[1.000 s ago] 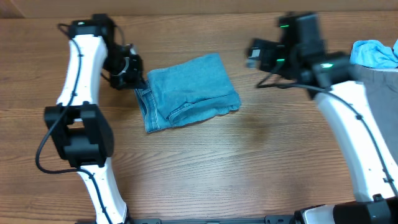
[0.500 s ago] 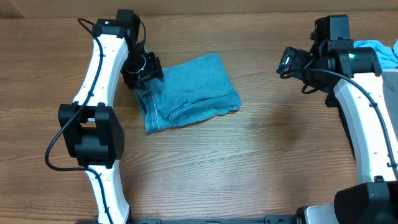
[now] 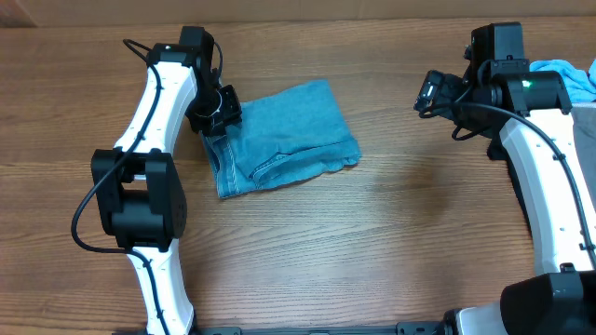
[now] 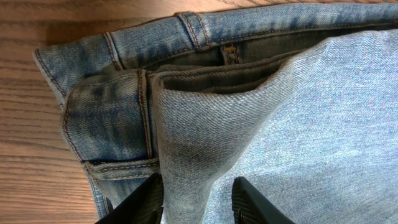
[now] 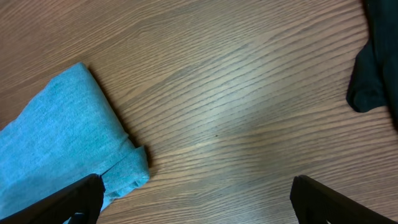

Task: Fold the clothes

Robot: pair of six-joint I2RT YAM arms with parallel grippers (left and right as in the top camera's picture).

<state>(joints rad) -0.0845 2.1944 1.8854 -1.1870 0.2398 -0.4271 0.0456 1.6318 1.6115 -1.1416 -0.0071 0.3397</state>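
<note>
The folded light-blue jeans (image 3: 284, 140) lie on the wooden desk (image 3: 372, 242), left of centre, with the waistband along their left edge. At the far waistband corner the left hand (image 4: 198, 190) straddles a raised denim fold; I cannot tell whether it is clamped. The right hand (image 5: 196, 190) hovers released, fingers wide, well apart from the jeans. At the far right lies a sky-blue garment (image 3: 562, 79).

Looks down on a wooden table (image 5: 236, 106); finds folded light-blue jeans (image 5: 59, 143) at lower left, flat on the wood; catches a dark garment (image 5: 373, 68) at the right edge, well apart; frames mostly bare wood between the wide-spread, empty right gripper (image 5: 199, 202).
</note>
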